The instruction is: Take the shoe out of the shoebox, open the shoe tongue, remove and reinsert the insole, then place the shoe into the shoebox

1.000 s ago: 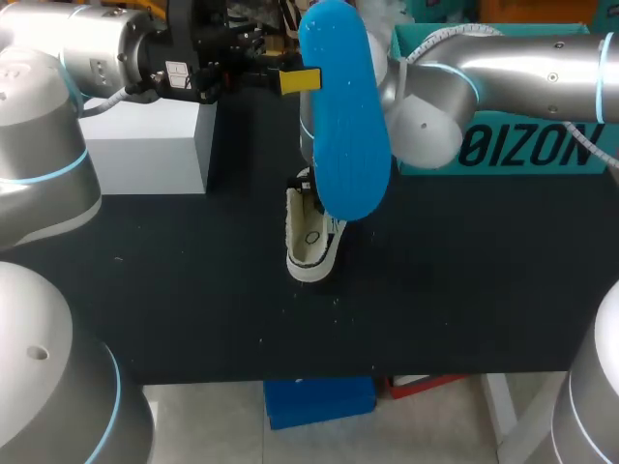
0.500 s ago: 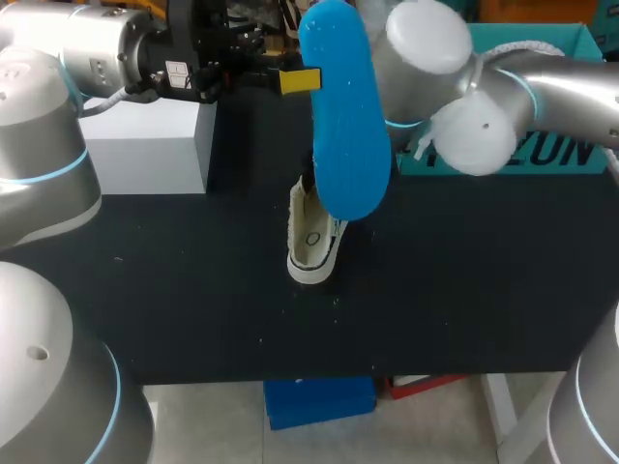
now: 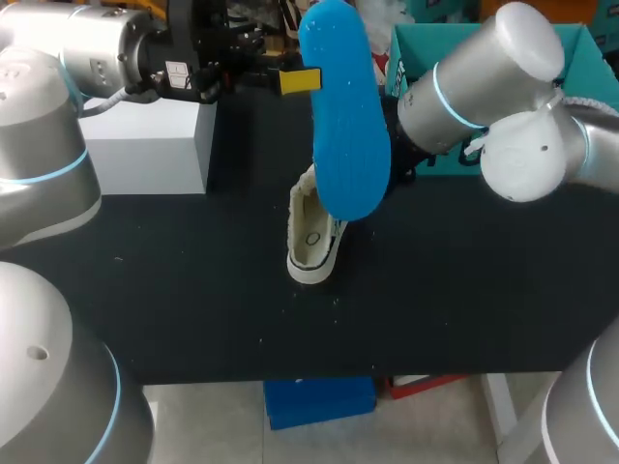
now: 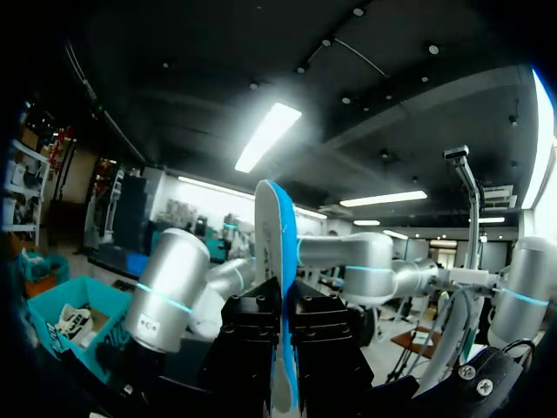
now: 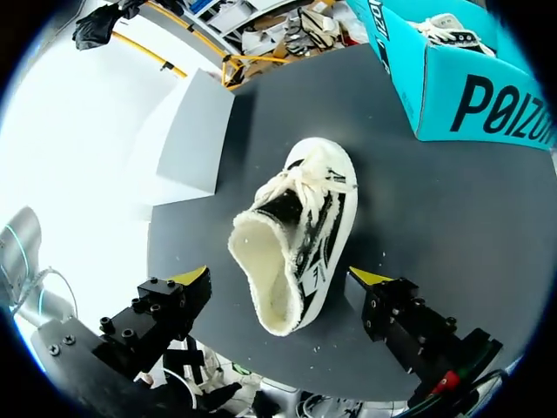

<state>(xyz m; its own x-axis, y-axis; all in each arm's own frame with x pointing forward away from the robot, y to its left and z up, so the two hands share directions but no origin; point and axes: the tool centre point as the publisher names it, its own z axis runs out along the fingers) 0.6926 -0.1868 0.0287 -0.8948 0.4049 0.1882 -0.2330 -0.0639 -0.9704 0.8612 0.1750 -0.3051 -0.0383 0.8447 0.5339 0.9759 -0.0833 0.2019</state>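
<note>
Where the dark surface (image 3: 193, 309) lies nearest the robot, it carries only the shoe (image 3: 311, 242), a white and black laced sneaker set near the middle. Its heel is turned toward the near edge, its toe toward the far side, and its mouth gapes upward. The right wrist view looks down into that mouth, with the shoe (image 5: 300, 239) showing between the two yellow-tipped fingers of the right claw (image 5: 280, 277). These fingers are spread wide, one to each side, and neither touches the shoe.

Above the shoe, the blue insole (image 3: 343, 106) hangs clear of the surface, long axis upright. The left claw (image 3: 290, 80) comes in from the left and grips it at one edge. In the left wrist view the insole (image 4: 280, 287) appears edge-on, clamped between the black fingers of the left claw (image 4: 283, 348).

Farther back, a grey block (image 3: 155, 145) stands at the far left of the surface. The teal shoebox (image 3: 571, 58) sits open at the far right, well apart from the shoe. A second shoe (image 5: 444, 30) lies inside it.
</note>
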